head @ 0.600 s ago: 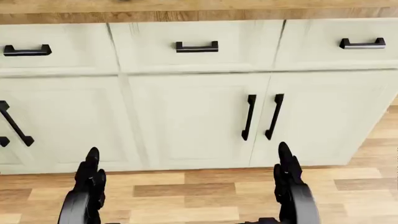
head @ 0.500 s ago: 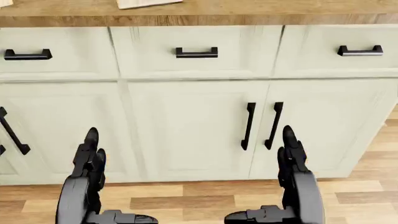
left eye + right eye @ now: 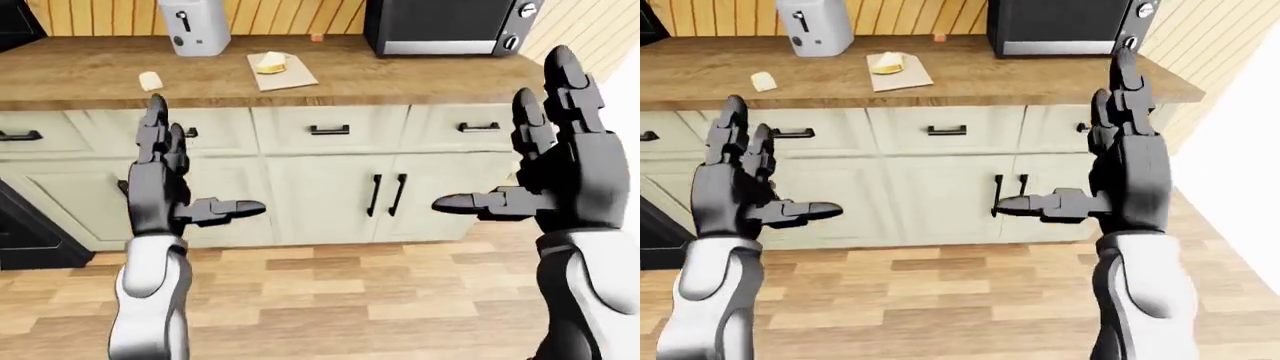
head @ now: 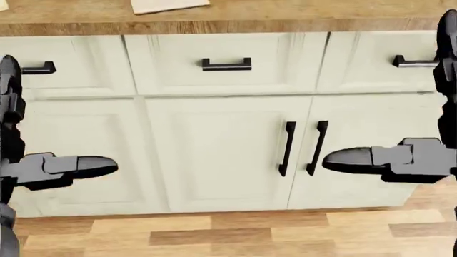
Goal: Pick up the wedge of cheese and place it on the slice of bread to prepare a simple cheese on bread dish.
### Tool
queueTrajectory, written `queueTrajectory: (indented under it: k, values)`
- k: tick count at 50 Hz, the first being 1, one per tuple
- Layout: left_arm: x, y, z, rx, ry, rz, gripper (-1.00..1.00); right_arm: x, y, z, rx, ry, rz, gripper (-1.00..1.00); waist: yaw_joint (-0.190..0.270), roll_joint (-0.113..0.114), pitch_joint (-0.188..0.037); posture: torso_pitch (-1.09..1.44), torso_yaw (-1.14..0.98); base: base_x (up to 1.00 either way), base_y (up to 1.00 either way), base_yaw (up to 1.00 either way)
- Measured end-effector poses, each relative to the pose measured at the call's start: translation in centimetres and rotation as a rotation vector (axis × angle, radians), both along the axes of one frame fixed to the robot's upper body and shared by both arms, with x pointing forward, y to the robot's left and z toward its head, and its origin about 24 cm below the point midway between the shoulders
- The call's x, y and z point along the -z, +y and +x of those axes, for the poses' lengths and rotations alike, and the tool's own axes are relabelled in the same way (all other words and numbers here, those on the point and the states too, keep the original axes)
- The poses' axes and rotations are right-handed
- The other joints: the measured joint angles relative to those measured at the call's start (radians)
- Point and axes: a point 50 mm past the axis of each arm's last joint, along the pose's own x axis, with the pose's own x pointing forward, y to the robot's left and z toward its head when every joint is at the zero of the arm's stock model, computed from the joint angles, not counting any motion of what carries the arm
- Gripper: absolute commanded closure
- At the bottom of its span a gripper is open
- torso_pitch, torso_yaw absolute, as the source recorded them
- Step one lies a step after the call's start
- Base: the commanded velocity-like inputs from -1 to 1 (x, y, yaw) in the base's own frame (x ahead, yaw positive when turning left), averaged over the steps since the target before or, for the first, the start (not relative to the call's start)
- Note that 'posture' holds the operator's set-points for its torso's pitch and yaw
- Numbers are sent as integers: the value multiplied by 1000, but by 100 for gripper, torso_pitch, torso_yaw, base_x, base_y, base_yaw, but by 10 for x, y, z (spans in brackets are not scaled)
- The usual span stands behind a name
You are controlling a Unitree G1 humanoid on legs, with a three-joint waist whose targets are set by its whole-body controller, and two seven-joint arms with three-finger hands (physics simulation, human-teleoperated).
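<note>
Both hands raised, empty, before the cabinets.
Dark left hand (image 3: pixel 165 187) and right hand (image 3: pixel 560 176): fingers spread. Yellow cheese wedge (image 3: pixel 270 63) rests on pale cutting board (image 3: pixel 284 74) at 12 o'clock; pale bread slice (image 3: pixel 151 80) at 10 o'clock.

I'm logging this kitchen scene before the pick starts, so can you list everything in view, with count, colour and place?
Cheese wedge: 1, yellow, on the cutting board.
Cutting board: 1, pale, on the counter, centre of the left-eye view.
Bread slice: 1, pale, on the counter left of the board.
Toaster: 1, silver, at the counter's top left.
Microwave: 1, black and silver, at the counter's top right.
Counter: 1, brown wood, across the top.
Cabinets: cream drawers and doors with black handles, below the counter.
Floor: wood planks, bottom.
Left hand: 1, dark grey, raised, open, empty.
Right hand: 1, dark grey, raised, open, empty.
</note>
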Motion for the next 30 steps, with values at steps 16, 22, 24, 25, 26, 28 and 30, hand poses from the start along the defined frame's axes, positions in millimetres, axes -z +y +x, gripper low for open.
queueTrajectory:
  k: [16, 22, 24, 25, 26, 28, 30]
  values:
    - [-167, 55, 2, -98, -260, -59, -100, -115, -46, 40, 4, 14, 45, -100, -2, 11, 59, 0, 0, 0, 0, 0]
    - [-168, 62, 2, -119, -268, -31, -100, -112, -64, 29, 44, -38, 71, -100, 3, 12, 71, 0, 0, 0, 0, 0]
    - [-168, 62, 5, -123, -263, -22, -100, -110, -68, 26, 53, -59, 86, -100, 4, 11, 76, 0, 0, 0, 0, 0]
    - [-168, 61, 7, -125, -261, -13, -100, -111, -67, 26, 56, -59, 72, -100, 2, 11, 77, 0, 0, 0, 0, 0]
    - [-167, 61, 7, -125, -260, -8, -100, -114, -65, 26, 44, -68, 77, -100, -1, 12, 77, 0, 0, 0, 0, 0]
    - [-166, 60, 6, -114, -263, -10, -100, -122, -62, 23, 32, -103, 74, -100, -2, 13, 77, 0, 0, 0, 0, 0]
    - [-163, 61, 6, -99, -267, -36, -100, -124, -61, 19, 24, -140, 71, -100, -1, 9, 73, 0, 0, 0, 0, 0]
